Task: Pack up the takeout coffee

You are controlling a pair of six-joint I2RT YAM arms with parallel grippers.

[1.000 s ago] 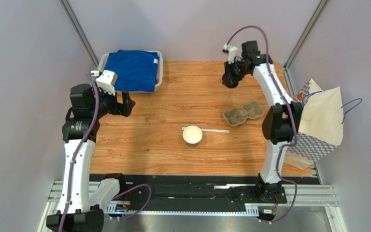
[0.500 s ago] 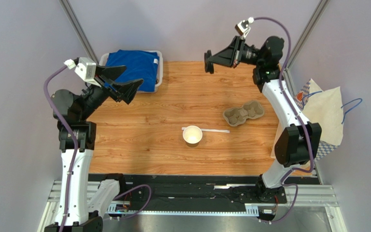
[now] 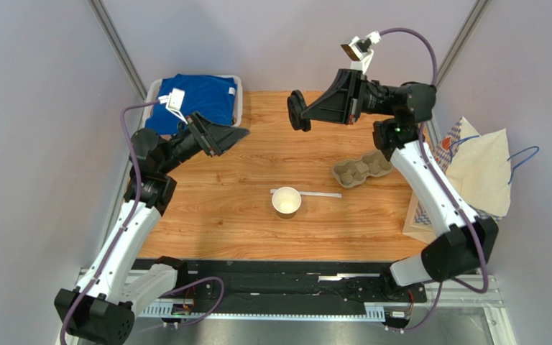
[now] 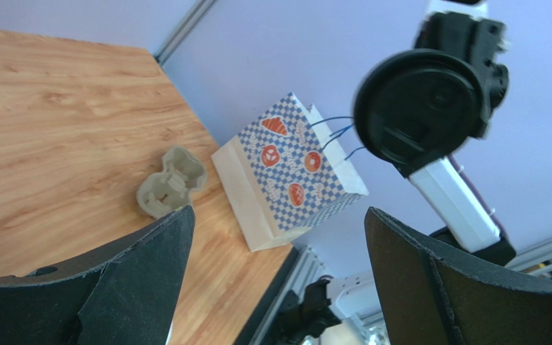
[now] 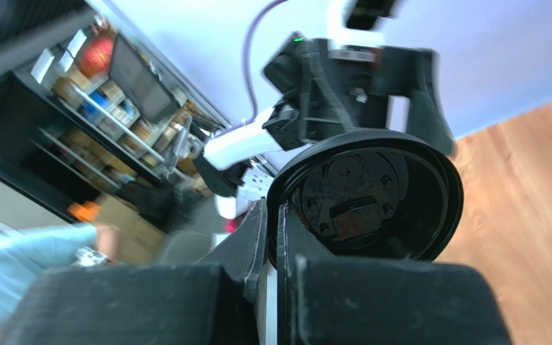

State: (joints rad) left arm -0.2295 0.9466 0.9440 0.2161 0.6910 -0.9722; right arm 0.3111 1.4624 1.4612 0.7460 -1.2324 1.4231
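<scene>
Two robot arms are reaching up over a wooden worktop [image 3: 207, 215], seen from above.

The right pincer [image 3: 305, 111] is hanging in the air over the far half of the worktop. Its jaws are clamped tight on the rim of a round black lid [image 3: 295, 111], which it is holding on edge with one face turned to the left.

The left pincer [image 4: 277, 215] is hovering over the far left part of the worktop. Its jaws are spread wide and gripping nothing. It is pointing across at the lid, with clear air between the two.

A small tan cup [image 3: 286, 201], white inside, is standing upright and uncovered near the middle of the worktop. It is well apart from both pincers.

A thin white straw [image 3: 322, 194] is lying flat just past the cup's far side. A brown pulp carrier [image 3: 361, 167] is sitting between the cup and the right edge, a little farther back.

A paper bag [image 3: 476, 169] with a blue check pattern and blue string handles is sitting at the right edge. A white tray [image 3: 237, 108] holding a blue cloth [image 3: 196, 100] is sitting at the far left corner.
</scene>
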